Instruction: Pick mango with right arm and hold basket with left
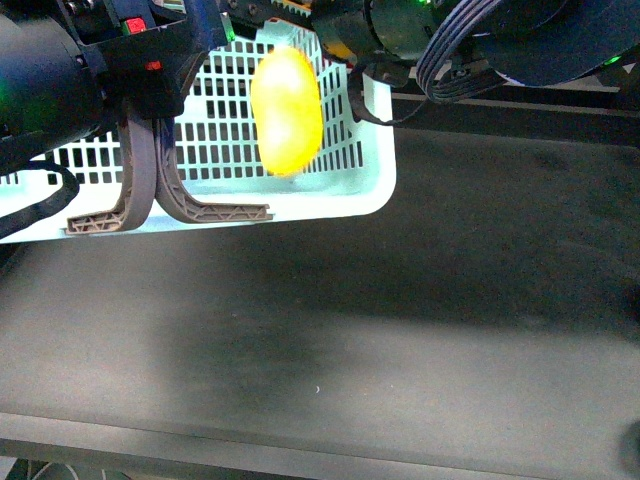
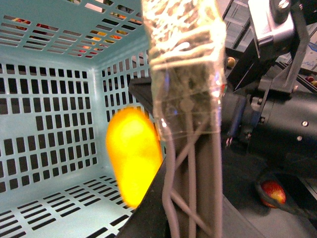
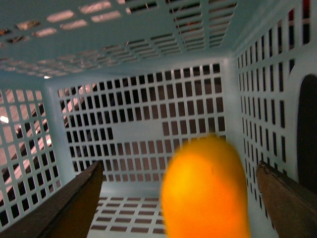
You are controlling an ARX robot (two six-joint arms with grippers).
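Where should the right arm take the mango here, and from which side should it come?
Across its narrow middle, from above through the open top. The mango is oval, with its long axis upright in the front view, so its long flanks give the shortest span. The basket walls block any side approach. The right gripper has its jaws open on either side of the fruit, with gaps.

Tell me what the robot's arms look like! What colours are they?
The left arm is chunky, round and black, with a little red mark on it. The right arm is black too, and a loop of ribbed grey cables curls off it. Its fingers look like flat, dark brown bars.
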